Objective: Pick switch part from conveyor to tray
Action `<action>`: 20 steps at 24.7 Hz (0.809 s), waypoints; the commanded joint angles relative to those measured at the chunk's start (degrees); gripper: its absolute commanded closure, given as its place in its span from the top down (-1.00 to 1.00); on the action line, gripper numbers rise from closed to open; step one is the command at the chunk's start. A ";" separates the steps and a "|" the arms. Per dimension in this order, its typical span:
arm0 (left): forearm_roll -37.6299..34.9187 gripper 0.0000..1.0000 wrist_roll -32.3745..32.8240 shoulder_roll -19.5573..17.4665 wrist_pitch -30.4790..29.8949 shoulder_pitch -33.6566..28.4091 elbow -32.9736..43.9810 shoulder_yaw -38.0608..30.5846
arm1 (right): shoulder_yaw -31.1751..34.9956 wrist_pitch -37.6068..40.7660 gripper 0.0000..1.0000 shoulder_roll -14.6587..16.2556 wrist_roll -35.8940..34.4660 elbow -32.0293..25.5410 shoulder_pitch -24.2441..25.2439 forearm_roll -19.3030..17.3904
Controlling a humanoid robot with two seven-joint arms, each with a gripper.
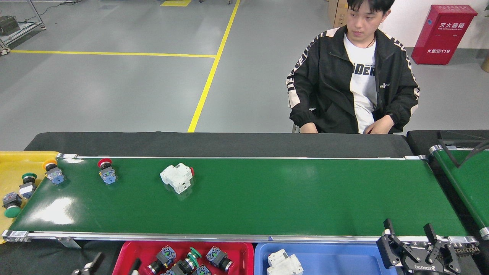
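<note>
- Two grippers sit at the bottom edge. The right gripper hangs over the near right corner of the conveyor frame with its black fingers standing clearly apart. Only two dark finger tips of the left gripper show, at the left end of the red tray; they stand apart with nothing between them.
- Just below the belt's near edge, the red tray holds several push-button switch parts, one with a green cap.
- Beside it on the right, the blue tray holds one white breaker block near its left end.
- On the conveyor, toward the left, lie three parts along the far half: a white switch part with a small red lever, a red-capped button, and an orange-capped button at the belt's far left end.
- Left of the belt, a yellow tray holds two green-capped buttons.
- A narrower green belt runs off at the right.
- Beyond the belt, a person in a black jacket sits facing it, with a red box behind.
</note>
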State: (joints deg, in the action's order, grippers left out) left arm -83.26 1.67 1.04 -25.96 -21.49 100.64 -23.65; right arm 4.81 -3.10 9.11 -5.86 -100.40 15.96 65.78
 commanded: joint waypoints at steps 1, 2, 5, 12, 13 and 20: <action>0.29 1.00 0.44 0.10 1.00 0.13 0.87 -0.61 | 0.29 -0.06 0.98 -0.32 -0.65 -0.76 -0.05 0.05; 0.29 1.00 0.44 0.19 1.09 0.30 0.96 -0.52 | 0.29 -0.06 0.98 -0.67 -0.65 -0.76 -0.14 0.05; -1.21 1.00 0.88 -0.43 4.61 3.47 0.52 0.97 | 0.38 -0.06 0.98 -0.85 -0.65 -0.76 -0.32 0.05; -9.73 1.00 0.97 -0.43 9.18 17.62 -10.91 5.81 | 0.38 0.02 0.98 -0.76 -0.65 -0.76 -0.05 0.05; -10.61 1.00 0.97 -0.52 9.79 19.46 -13.19 6.07 | 0.47 0.02 0.98 -0.76 -0.73 -0.76 -0.05 0.05; -14.04 1.00 0.70 -0.78 12.95 32.30 -25.50 7.04 | 1.43 0.11 0.98 -0.67 -0.73 0.12 0.03 0.05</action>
State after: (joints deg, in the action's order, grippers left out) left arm -97.09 3.00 0.94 -13.76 9.43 75.53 -16.75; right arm 5.78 -3.21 8.23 -5.98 -99.95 16.05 65.80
